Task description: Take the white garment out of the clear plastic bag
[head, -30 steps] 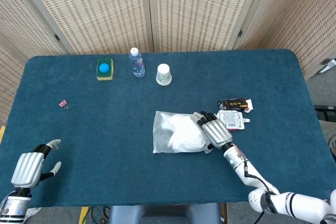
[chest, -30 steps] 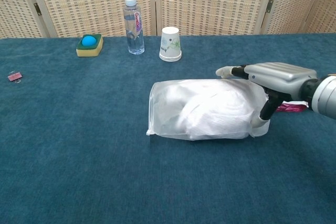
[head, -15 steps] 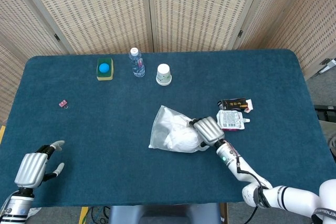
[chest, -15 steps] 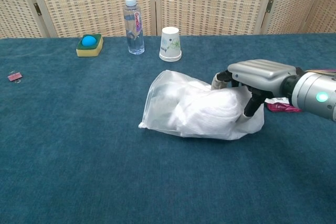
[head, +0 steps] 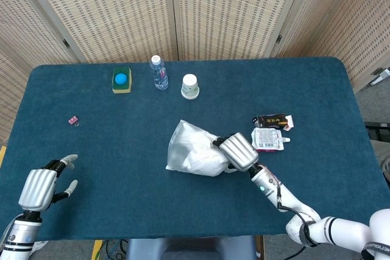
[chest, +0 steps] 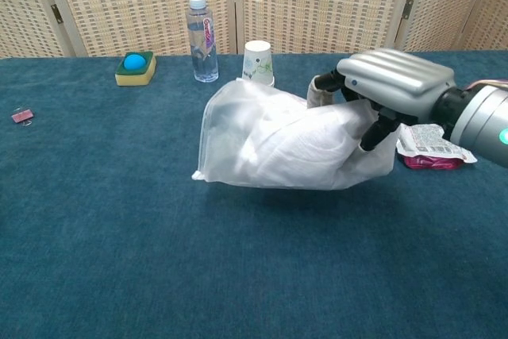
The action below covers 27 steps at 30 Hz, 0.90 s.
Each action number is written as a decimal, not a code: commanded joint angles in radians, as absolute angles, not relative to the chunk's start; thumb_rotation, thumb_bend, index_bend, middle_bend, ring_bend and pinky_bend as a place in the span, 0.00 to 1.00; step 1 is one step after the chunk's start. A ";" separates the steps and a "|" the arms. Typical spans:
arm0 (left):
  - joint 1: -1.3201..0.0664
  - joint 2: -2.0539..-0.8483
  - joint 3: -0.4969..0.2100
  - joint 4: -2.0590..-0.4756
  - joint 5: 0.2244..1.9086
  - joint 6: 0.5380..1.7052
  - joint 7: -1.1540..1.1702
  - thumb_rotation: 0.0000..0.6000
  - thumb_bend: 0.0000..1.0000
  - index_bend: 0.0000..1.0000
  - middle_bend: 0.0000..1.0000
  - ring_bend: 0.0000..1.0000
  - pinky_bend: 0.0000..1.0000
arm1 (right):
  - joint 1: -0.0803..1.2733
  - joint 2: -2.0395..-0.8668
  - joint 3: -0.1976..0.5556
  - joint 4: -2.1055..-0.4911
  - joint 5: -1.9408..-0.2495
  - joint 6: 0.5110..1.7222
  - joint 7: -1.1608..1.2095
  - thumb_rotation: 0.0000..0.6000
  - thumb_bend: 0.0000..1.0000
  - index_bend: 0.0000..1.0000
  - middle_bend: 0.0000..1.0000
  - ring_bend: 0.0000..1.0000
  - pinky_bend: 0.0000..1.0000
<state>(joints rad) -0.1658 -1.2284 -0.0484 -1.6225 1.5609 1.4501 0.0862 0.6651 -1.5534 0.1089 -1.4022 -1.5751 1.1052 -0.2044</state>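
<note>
The right hand (head: 239, 151) grips one end of the clear plastic bag (head: 190, 149) near the middle of the blue table (head: 122, 138), a little toward 4 o'clock from the centre. In the chest view this hand (chest: 393, 85) closes over the top of the bag (chest: 278, 140), with its fingers (chest: 373, 134) curled down on the bag's right end. The bag hangs clear of the table there, with a shadow under it, and its free end points toward 9 o'clock. The white garment (chest: 298, 152) is inside the bag, bunched up and filling most of it.

The left hand (head: 38, 187) is at about 8 o'clock, near the table's edge and well apart from the bag. It holds nothing, and its fingers are a little apart and loosely bent.

Along the far side, near 12 o'clock, stand a water bottle (head: 159, 73) and an upturned paper cup (head: 190, 86) just beside each other. A yellow and green sponge with a blue ball on it (head: 122, 80) lies to the 9 o'clock side of the bottle. A small pink clip (head: 72, 120) lies alone at about 10 o'clock. At about 3 o'clock from the bag lie a dark packet (head: 272, 119) and a white pouch (head: 268, 138), close to each other.
</note>
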 commanded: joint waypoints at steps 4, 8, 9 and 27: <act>-0.205 -1.222 -0.085 -1.657 1.581 1.451 0.108 1.00 0.33 0.25 0.46 0.41 0.65 | 0.663 -1.545 0.079 -1.380 -1.708 1.233 -0.176 1.00 0.77 0.72 0.77 0.72 0.71; -0.235 -1.211 -0.114 -1.696 1.592 1.451 0.109 1.00 0.33 0.26 0.50 0.44 0.67 | 0.664 -1.556 0.074 -1.359 -1.765 1.297 -0.151 1.00 0.77 0.72 0.77 0.72 0.71; -0.244 -1.211 -0.122 -1.706 1.595 1.450 0.107 1.00 0.33 0.26 0.51 0.45 0.67 | 0.665 -1.562 0.074 -1.348 -1.780 1.317 -0.143 1.00 0.77 0.72 0.77 0.72 0.71; -0.333 -1.206 -0.154 -1.827 1.656 1.421 0.182 1.00 0.20 0.38 1.00 0.85 0.93 | 0.687 -1.651 0.119 -1.207 -1.854 1.518 0.000 1.00 0.77 0.72 0.77 0.72 0.71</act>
<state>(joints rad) -0.3297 -1.2064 -0.1537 -1.8242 1.6531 1.4230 0.1801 0.6860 -1.6502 0.1178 -1.2080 -1.8546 1.5172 -0.0002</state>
